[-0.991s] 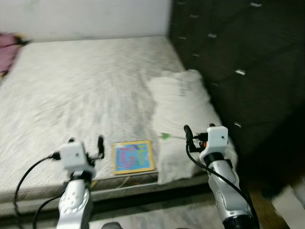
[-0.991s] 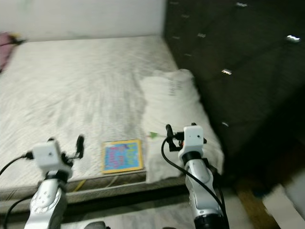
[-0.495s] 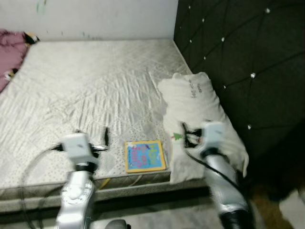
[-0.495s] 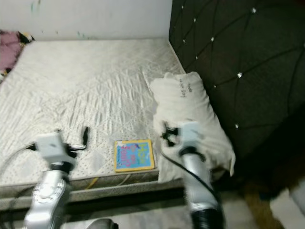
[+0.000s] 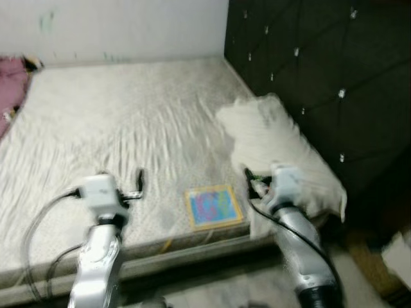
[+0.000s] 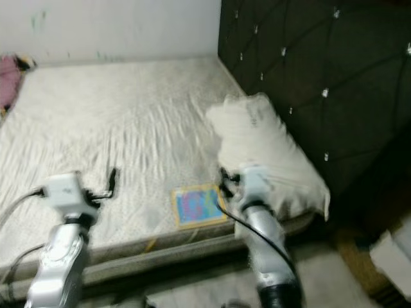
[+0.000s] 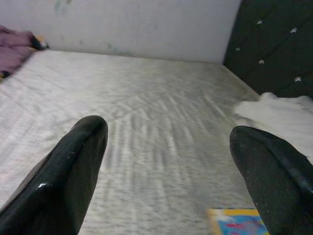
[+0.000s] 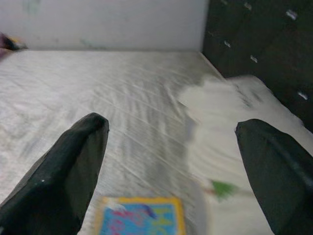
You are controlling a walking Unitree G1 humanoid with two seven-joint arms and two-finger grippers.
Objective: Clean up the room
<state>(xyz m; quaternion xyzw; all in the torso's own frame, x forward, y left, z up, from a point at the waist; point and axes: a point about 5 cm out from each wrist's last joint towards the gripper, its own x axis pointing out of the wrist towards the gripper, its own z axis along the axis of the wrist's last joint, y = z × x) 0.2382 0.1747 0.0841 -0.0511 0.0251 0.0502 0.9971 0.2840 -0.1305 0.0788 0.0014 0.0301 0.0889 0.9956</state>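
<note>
Right gripper (image 8: 166,161) up over the near edge of the bed, its two black fingers spread wide and nothing between them. Just below it, a touch toward the robot's left, lies the book (image 5: 213,206), a thin, bright thing with a yellow border and a blue and pink cover, flat on the mattress (image 5: 115,128) close to the near edge. In the right wrist view the book's top edge shows between the spread fingers, so my read is that this arm is held out ready to come down on it, though the grab has not begun.

The book is nearly square, so its long axis is hard to call. What there is runs away from the robot toward the wall (image 5: 115,25), turned slightly. Which end is the top I cannot tell through the blur.

Beyond the gripper and to its right, the white pillow (image 5: 282,154) slumps against the dark tufted headboard (image 5: 308,77), one corner hanging over the bed edge. It sits just beside the book; whether they touch, I cannot tell.

Left gripper (image 7: 166,161) hovers above the mattress, left of the book, fingers apart and holding nothing. Far off to its left, a purple bundle (image 5: 9,80) at the bed's edge.
</note>
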